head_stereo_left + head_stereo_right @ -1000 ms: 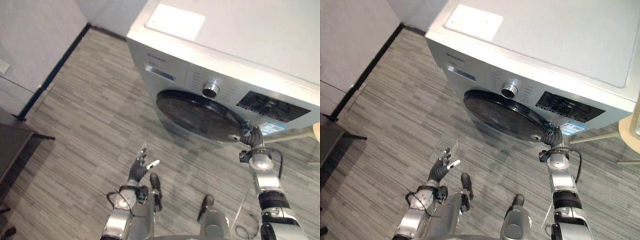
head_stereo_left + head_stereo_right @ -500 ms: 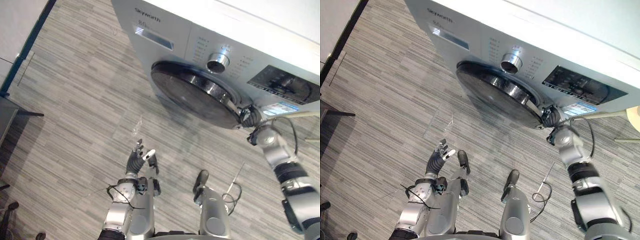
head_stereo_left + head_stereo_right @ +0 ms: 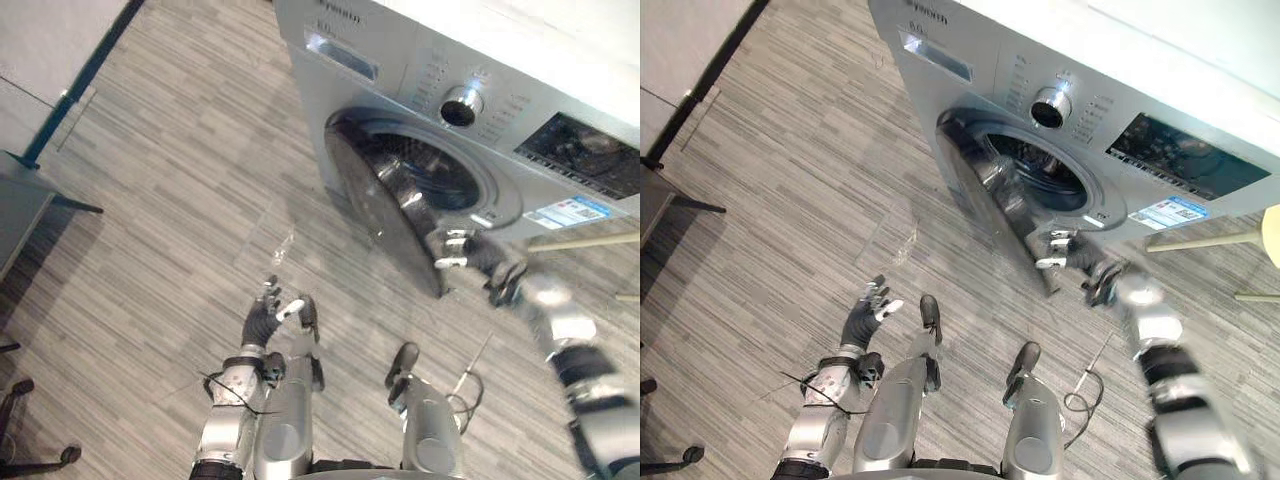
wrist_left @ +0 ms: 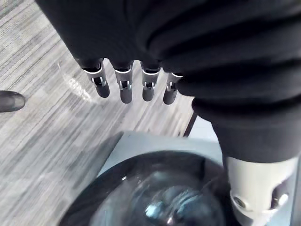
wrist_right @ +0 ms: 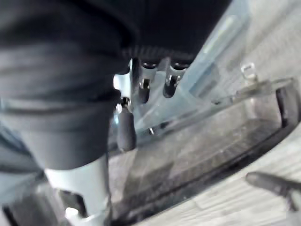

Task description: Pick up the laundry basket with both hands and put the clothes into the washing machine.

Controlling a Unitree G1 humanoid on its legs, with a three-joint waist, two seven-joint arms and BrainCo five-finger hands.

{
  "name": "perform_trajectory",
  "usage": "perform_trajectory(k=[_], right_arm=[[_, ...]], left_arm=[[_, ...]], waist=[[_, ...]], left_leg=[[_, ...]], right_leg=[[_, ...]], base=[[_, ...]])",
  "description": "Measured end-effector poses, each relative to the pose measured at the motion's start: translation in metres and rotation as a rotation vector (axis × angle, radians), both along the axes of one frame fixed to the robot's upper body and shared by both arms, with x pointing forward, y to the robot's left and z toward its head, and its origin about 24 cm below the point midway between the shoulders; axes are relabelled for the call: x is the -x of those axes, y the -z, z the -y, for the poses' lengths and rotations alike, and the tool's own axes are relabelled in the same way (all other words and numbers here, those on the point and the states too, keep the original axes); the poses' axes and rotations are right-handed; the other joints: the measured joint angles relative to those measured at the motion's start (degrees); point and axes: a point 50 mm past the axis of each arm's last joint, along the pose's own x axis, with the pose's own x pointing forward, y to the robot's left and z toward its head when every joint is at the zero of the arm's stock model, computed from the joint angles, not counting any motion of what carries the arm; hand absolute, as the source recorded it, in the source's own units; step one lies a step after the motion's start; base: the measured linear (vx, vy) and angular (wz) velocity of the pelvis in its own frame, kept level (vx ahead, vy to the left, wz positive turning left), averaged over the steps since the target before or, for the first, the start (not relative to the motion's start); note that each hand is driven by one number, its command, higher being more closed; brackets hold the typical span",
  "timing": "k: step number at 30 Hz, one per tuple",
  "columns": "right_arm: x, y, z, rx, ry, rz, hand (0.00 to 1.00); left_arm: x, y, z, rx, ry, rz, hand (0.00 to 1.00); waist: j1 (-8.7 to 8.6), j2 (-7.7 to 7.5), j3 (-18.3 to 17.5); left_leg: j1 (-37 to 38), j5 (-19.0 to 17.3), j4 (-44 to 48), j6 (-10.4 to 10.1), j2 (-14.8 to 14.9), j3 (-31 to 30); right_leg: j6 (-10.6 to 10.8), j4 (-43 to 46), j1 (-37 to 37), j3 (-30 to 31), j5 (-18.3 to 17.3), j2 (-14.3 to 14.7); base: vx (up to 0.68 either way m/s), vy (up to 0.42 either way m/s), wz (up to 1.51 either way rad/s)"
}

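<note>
The left hand (image 3: 262, 320) hangs low over the floor (image 3: 170, 180), well in front of the washing machine (image 3: 400, 60) and off to the left of its door. It holds nothing: the fingers are straight and loosely spread, with the thumb standing apart. Its wrist view shows them in an even row, with the door's dark glass past them.

The right hand (image 3: 470, 255) is nearer the machine, at the free edge of the door (image 3: 385, 210). Its fingers reach out towards that edge, fairly straight, with the thumb apart. Whether the tips touch the rim cannot be told.

The door is hinged on the machine's left side and stands swung partly open, its dark round glass angled out over the floor. Behind it the drum opening (image 3: 440, 180) shows, ringed in grey.

Above the opening, on the machine's front, are a round silver dial (image 3: 459, 105), a dark display panel (image 3: 580, 150) to the right of the dial and a drawer (image 3: 342, 55) to its left. A small blue-and-white sticker (image 3: 570, 212) sits below the panel.

Far to the machine's left, a pale wall (image 3: 40, 50) with a dark skirting (image 3: 85, 65) meets the floor.
</note>
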Motion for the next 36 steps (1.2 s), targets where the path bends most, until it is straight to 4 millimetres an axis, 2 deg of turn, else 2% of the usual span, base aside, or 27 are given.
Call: perform_trajectory(k=[1,2,4,5,6,7,9,13,15,21,23,24,25,26,27,28,29,30,32,33,34,35,36], right_arm=[[0.018,0.038,-0.017,-0.108,0.078,-0.11,0.0],[0.027,0.052,-0.027,-0.147,0.103,-0.158,0.0],[0.059,0.089,-0.058,-0.221,0.127,-0.296,0.0],[0.075,0.105,-0.071,-0.223,0.105,-0.369,0.0],[0.082,0.111,-0.076,-0.219,0.1,-0.4,0.0],[0.094,0.121,-0.083,-0.217,0.1,-0.447,0.0],[0.111,0.132,-0.088,-0.198,0.121,-0.499,0.0],[0.129,0.142,-0.084,-0.169,0.193,-0.545,0.0],[0.13,0.143,-0.083,-0.162,0.216,-0.547,0.0],[0.129,0.142,-0.088,-0.162,0.212,-0.533,0.0],[0.13,0.143,-0.09,-0.147,0.187,-0.536,0.0],[0.13,0.143,-0.09,-0.147,0.186,-0.538,0.0],[0.133,0.146,-0.088,-0.139,0.183,-0.557,0.0],[0.134,0.147,-0.086,-0.13,0.18,-0.566,0.0],[0.135,0.149,-0.084,-0.105,0.162,-0.578,0.0],[0.137,0.15,-0.082,-0.095,0.155,-0.586,0.0],[0.138,0.152,-0.079,-0.079,0.155,-0.599,0.0],[0.138,0.153,-0.077,-0.067,0.158,-0.605,0.0],[0.142,0.157,-0.068,-0.019,0.161,-0.641,0.0],[0.142,0.158,-0.066,-0.005,0.162,-0.65,0.0],[0.142,0.159,-0.06,0.034,0.158,-0.666,0.0],[0.142,0.159,-0.057,0.061,0.156,-0.671,0.0],[0.138,0.157,-0.054,0.109,0.154,-0.662,0.0]], left_arm=[[-0.001,-0.002,-0.01,0.026,-0.076,0.006,0.0],[0.0,-0.004,-0.015,0.033,-0.114,0.013,0.0],[0.001,-0.013,-0.031,0.029,-0.22,0.046,0.0],[0.001,-0.023,-0.038,0.023,-0.265,0.081,0.0],[0.001,-0.031,-0.041,0.018,-0.293,0.11,0.0],[0.002,-0.049,-0.048,-0.038,-0.352,0.174,0.0],[0.009,-0.081,-0.06,-0.269,-0.497,0.271,0.0],[0.024,-0.123,-0.067,-0.429,-0.698,0.435,0.0],[0.03,-0.134,-0.067,-0.474,-0.736,0.48,0.0],[0.039,-0.156,-0.056,-0.497,-0.693,0.61,0.0],[0.034,-0.16,-0.037,-0.442,-0.527,0.665,0.0],[0.032,-0.159,-0.03,-0.414,-0.461,0.672,0.0],[0.023,-0.152,-0.007,-0.291,-0.224,0.681,0.0],[0.018,-0.146,0.001,-0.238,-0.114,0.668,0.0],[0.009,-0.13,0.018,-0.136,0.101,0.609,0.0],[0.004,-0.119,0.025,-0.094,0.188,0.568,0.0],[-0.005,-0.096,0.037,-0.037,0.323,0.471,0.0],[-0.014,-0.078,0.043,-0.009,0.385,0.389,0.0],[-0.036,-0.028,0.044,-0.068,0.471,0.146,0.0],[-0.042,-0.021,0.041,-0.108,0.477,0.098,0.0],[-0.053,-0.011,0.032,-0.219,0.483,0.028,0.0],[-0.059,-0.009,0.025,-0.298,0.482,0.005,0.0],[-0.072,-0.011,0.01,-0.437,0.457,-0.026,0.0]], waist=[[0.03,-0.04,-1.8],[0.01,-0.1,-2.4],[-0.08,-0.48,-3.6],[0.01,-0.75,-4.9],[0.01,-0.93,-5.3],[0.0,-1.38,-5.7],[-0.15,-2.56,-7.1],[-0.87,-4.12,-9.6],[-1.62,-4.4,-10.6],[-1.75,-4.12,-12.4],[-1.71,-4.09,-12.5],[-1.81,-4.1,-12.5],[-1.65,-3.93,-12.8],[-1.69,-3.81,-13.1],[-1.75,-3.66,-13.8],[-1.86,-3.64,-13.9],[-2.48,-3.56,-14.4],[-3.08,-3.61,-14.4],[-3.43,-4.19,-14.1],[-3.5,-4.51,-13.9],[-3.69,-5.42,-13.2],[-3.72,-5.9,-12.4],[-3.88,-6.98,-10.0]], left_leg=[[1.0,0.0,-0.8,0.0,-0.3,0.1],[1.7,0.0,-1.1,0.0,-0.5,0.1],[4.7,-0.2,-1.6,-0.3,-0.6,0.5],[5.4,-0.6,-1.6,-0.8,-0.7,0.9],[5.9,-0.7,-1.6,-0.9,-0.7,0.9],[7.0,-1.0,-1.6,-1.2,-0.8,1.0],[8.2,-1.2,-1.7,-1.3,-0.6,1.4],[10.2,-1.3,-2.8,-1.1,-0.5,2.2],[10.7,-1.6,-2.8,-1.2,-0.2,2.8],[12.2,-1.8,-2.8,-1.0,0.3,5.2],[12.2,-1.9,-2.9,-1.0,0.4,5.7],[12.2,-1.9,-2.9,-1.1,0.4,5.9],[12.1,-2.2,-3.0,-1.2,0.6,6.5],[11.9,-2.2,-3.0,-1.2,0.6,6.5],[11.3,-2.2,-3.0,-1.1,0.6,6.6],[11.1,-2.2,-3.0,-1.1,0.6,6.8],[10.1,-2.2,-2.9,-1.1,0.6,6.9],[9.3,-2.2,-2.9,-1.1,0.7,6.9],[7.3,-1.7,-2.8,-0.6,0.8,7.2],[6.4,-1.4,-2.1,-0.2,0.8,7.2],[4.6,-1.4,-0.6,-0.1,1.0,7.1],[4.1,-1.4,-0.1,-0.1,1.1,7.0],[3.4,-1.4,1.3,-0.1,1.3,6.7]], right_leg=[[0.1,0.1,0.7,-0.1,-0.6,-0.2],[0.2,0.3,1.4,-0.2,-1.1,-0.4],[0.2,1.1,3.6,0.0,-1.9,-1.0],[0.4,1.1,4.2,0.1,-2.4,-1.2],[0.3,1.2,4.7,0.0,-2.6,-1.2],[0.3,1.1,5.7,0.1,-2.7,-1.1],[0.3,0.7,6.5,0.5,-2.8,-0.8],[0.3,-0.2,7.4,1.6,-2.4,-0.3],[0.2,-1.6,8.2,1.9,-1.6,0.2],[0.3,-5.5,9.3,4.7,1.2,1.2],[0.1,-5.9,9.3,4.8,1.5,1.4],[0.1,-6.2,9.3,5.0,1.6,1.4],[0.2,-6.9,9.1,5.5,2.0,1.7],[0.1,-7.2,9.0,5.7,2.2,1.7],[0.1,-7.5,8.1,6.2,2.4,1.8],[0.1,-7.5,7.7,6.4,2.5,1.7],[0.5,-7.4,6.6,6.5,2.9,1.8],[0.4,-7.2,5.9,6.5,3.0,1.8],[0.3,-6.4,3.6,7.1,3.6,1.8],[0.3,-6.0,2.8,7.3,3.7,1.7],[0.3,-5.1,1.4,7.3,3.6,1.5],[0.2,-4.7,0.9,7.3,3.6,1.4],[0.2,-4.0,0.7,7.3,3.6,1.3]], base=[[0.14,-0.049,0.07],[0.16,-0.059,0.12],[0.13,-0.066,0.01],[0.05,-0.047,-0.05],[0.03,-0.029,-0.05],[0.0,-0.017,-0.05],[-0.01,-0.018,-0.12],[-0.02,-0.014,-0.13],[-0.01,0.001,-0.18],[0.0,0.01,-0.26],[-0.01,0.017,-0.06],[-0.01,0.024,-0.12],[-0.01,0.021,-0.12],[-0.01,0.029,-0.17],[0.0,0.018,-0.17],[0.01,0.017,-0.17],[0.01,0.006,-0.09],[0.02,0.005,-0.05],[0.04,-0.001,-0.1],[0.04,-0.011,-0.04],[0.01,-0.013,0.03],[-0.01,-0.024,0.07],[-0.06,-0.023,0.03]])
